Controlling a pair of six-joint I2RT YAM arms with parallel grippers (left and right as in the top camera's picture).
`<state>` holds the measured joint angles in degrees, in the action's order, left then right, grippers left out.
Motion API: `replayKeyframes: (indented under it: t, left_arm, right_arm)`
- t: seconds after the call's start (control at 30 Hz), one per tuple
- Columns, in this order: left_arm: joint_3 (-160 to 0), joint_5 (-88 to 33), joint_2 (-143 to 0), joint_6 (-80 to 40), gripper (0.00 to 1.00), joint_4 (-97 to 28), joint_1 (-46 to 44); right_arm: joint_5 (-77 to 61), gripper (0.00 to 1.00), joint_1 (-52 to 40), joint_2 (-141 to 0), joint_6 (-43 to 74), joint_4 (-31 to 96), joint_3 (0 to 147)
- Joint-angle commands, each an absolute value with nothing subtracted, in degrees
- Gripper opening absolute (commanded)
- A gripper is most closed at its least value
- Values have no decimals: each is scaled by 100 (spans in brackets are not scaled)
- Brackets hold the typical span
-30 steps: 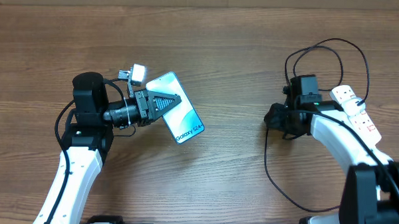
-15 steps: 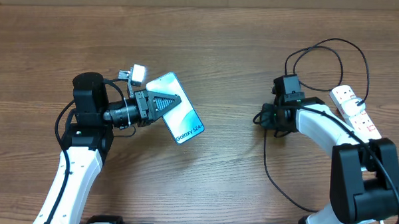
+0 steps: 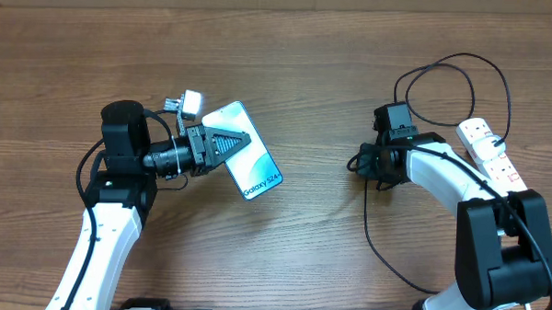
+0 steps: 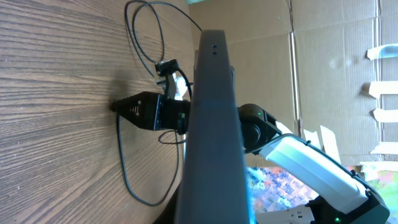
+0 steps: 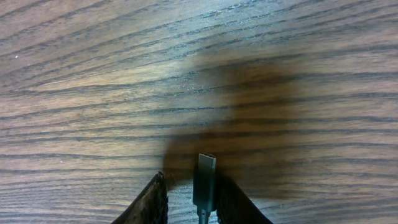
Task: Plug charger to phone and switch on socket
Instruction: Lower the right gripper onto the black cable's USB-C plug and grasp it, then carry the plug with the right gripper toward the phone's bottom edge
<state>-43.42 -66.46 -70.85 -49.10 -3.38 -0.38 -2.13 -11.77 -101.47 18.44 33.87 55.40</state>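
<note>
My left gripper (image 3: 223, 144) is shut on the phone (image 3: 251, 161) and holds it tilted above the table, its blue-white "Galaxy S24+" screen facing up. In the left wrist view the phone (image 4: 212, 112) shows edge-on. My right gripper (image 3: 360, 163) is part open around the charger's small connector tip (image 5: 205, 177), which sticks out between the fingers (image 5: 194, 196) just above the wood. It is well to the right of the phone. The thin black charger cable (image 3: 372, 239) loops over the table and runs to the white socket strip (image 3: 493, 155) at the right edge.
The left arm's small white wrist camera sits just behind the left gripper. Cable loops (image 3: 454, 69) lie behind the right arm. Cardboard boxes (image 4: 329, 56) stand beyond the table's far side.
My right gripper has moved a little left toward the phone. The left arm and the phone have not moved.
</note>
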Motion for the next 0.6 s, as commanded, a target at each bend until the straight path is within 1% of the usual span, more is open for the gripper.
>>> replayKeyframes:
  t: [0.0, 0.17, 0.27, 0.3, 0.43, 0.47, 0.57]
  left_arm:
    - [-4390, -6847, -7087, -4775, 4, -296, -80]
    - [-4390, -6847, -7087, -4775, 4, -296, -80]
    - [-4390, -6845, -7087, -4775, 4, -296, -80]
    - [-4390, -6845, -7087, -4775, 4, -296, -80]
    - [-4390, -6847, -7087, -4777, 4, -296, -80]
    - [-4390, -6849, -7087, -4777, 4, -298, -80]
    - [-4390, -6849, -7087, -4777, 4, -298, -80]
  right_arm:
    - [-215, 25, -1199, -10525, 1914, 3553, 5245]
    - [-38, 32, -1199, -10525, 2034, 3610, 5245]
    - [-3, 33, -1199, -10525, 2088, 3621, 5245]
    - [-5, 31, -1201, -10525, 2106, 3621, 5245]
    - [-8, 6, -1199, -10525, 2106, 3629, 5245]
    - [-10, 4, -1199, -10525, 2106, 3634, 5245]
    - [-161, 4, -1199, -10525, 2104, 3675, 5245]
